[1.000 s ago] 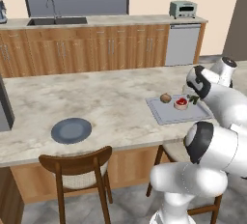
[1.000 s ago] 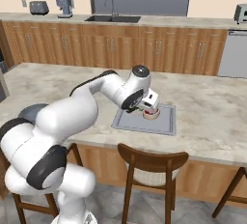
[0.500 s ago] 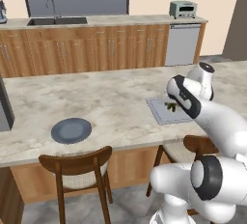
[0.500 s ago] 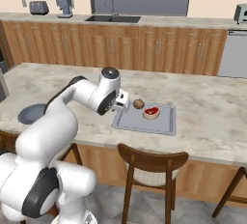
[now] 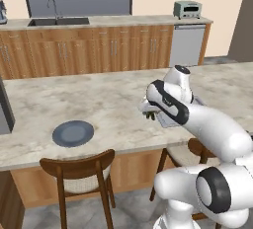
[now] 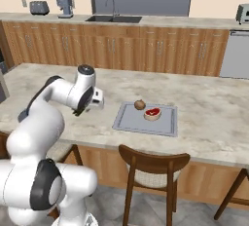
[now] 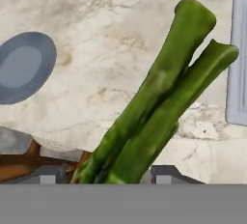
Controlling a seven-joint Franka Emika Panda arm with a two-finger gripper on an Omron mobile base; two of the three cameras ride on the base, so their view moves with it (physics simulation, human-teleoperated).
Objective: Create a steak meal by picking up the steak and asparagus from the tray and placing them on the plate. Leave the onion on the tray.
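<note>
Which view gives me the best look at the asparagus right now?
The hand view: the asparagus runs large between the tool's fingertips. The left base view shows only a dark green bit under the wrist; in the right base view it's barely discernible.

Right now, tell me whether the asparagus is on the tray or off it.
Off it. The asparagus is held in the claw over bare counter, between the tray and the plate.
</note>
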